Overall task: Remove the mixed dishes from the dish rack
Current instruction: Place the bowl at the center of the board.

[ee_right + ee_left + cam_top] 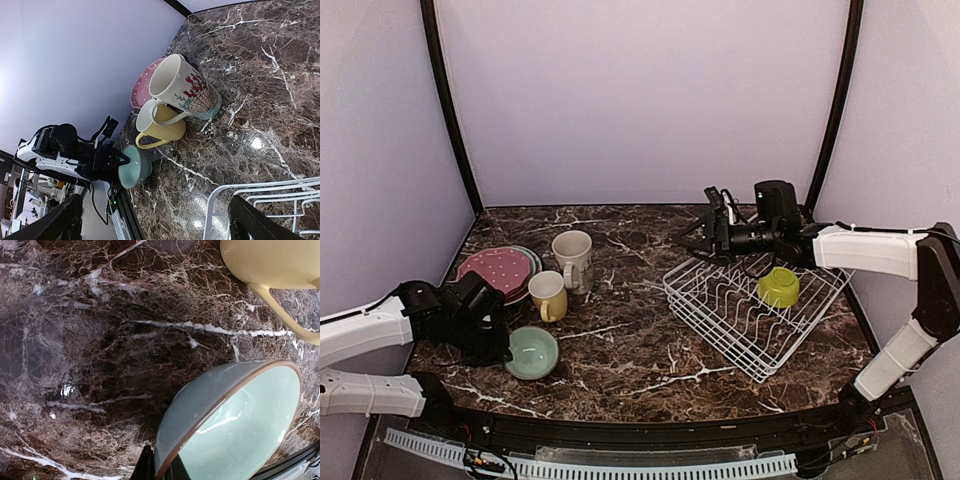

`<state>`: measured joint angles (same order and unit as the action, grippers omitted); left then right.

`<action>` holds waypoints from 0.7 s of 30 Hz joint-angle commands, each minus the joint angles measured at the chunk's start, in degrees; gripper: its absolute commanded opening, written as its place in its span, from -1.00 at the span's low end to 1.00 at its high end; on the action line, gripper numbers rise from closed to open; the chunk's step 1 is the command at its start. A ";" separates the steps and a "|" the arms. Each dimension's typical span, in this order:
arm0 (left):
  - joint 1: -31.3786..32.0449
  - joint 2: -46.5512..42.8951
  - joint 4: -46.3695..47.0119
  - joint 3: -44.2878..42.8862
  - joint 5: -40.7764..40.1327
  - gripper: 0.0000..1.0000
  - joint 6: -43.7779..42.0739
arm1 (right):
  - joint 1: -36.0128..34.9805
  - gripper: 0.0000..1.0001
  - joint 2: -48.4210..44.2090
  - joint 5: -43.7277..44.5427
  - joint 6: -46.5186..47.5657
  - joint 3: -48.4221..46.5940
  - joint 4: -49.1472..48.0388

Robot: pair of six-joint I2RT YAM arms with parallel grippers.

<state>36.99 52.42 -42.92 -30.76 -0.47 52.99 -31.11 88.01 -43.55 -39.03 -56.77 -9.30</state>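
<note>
The white wire dish rack [755, 310] sits at an angle on the right of the dark marble table [630, 350]. One lime-green bowl [778, 287] lies in its far part. The rack's far corner is partly hidden by the right arm, and the right wrist view shows only a few of its wires.

The other dishes stand on the left. A stack of plates [500, 270] lies far left with a maroon-pink dotted plate on top; the plates beneath show only as thin edges. Just right of the stack stand a cream-grey patterned mug [573, 260] and, nearer, a yellow mug [548, 296]. Nearest is a pale mint bowl [532, 352].

The left gripper [505, 345] is pinched narrow on the mint bowl's left rim. Its fingers [146, 467] are cut off at the bottom of the left wrist view. Whether the bowl rests on the table cannot be told.

The right gripper [705, 235] hangs over the rack's far left corner, spread wide and holding nothing.
</note>
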 commanded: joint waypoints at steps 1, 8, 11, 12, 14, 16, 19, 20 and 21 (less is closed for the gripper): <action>-0.34 1.24 0.23 -0.49 -0.78 -0.82 -0.15 | 0.35 0.97 -1.65 1.34 2.02 0.05 1.29; -0.34 -1.50 -2.31 -0.88 -2.04 -0.18 0.29 | 0.61 0.97 -2.17 3.14 3.99 -0.63 4.14; -0.39 -2.78 -2.91 -0.95 -2.18 0.01 0.44 | 0.82 0.97 -2.84 4.64 5.41 -0.67 6.12; -0.38 -3.41 -3.16 -1.27 -2.50 0.05 0.44 | 0.99 0.97 -3.15 5.27 5.87 -0.80 7.07; -0.30 -4.34 -4.38 -2.32 -3.23 0.16 0.36 | 1.33 0.97 -4.03 6.98 7.08 -0.96 8.86; -0.34 -5.50 -5.59 -3.72 -4.52 0.24 0.02 | 1.73 0.97 -5.00 8.75 8.32 -0.97 10.88; -0.34 -7.96 -7.07 -6.06 -6.43 0.37 -0.81 | 2.39 0.97 -6.78 11.27 10.02 -1.11 14.06; -0.34 -8.44 -7.30 -7.45 -7.45 0.38 -1.43 | 2.52 0.97 -7.32 12.37 10.63 -1.01 14.98; -0.34 -9.63 -7.58 -8.12 -8.02 0.41 -1.77 | 2.73 0.97 -7.86 13.37 11.21 -1.04 15.98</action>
<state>36.88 46.09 -47.03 -34.70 -4.40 52.97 -29.26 82.94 -35.51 -31.51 -56.77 1.78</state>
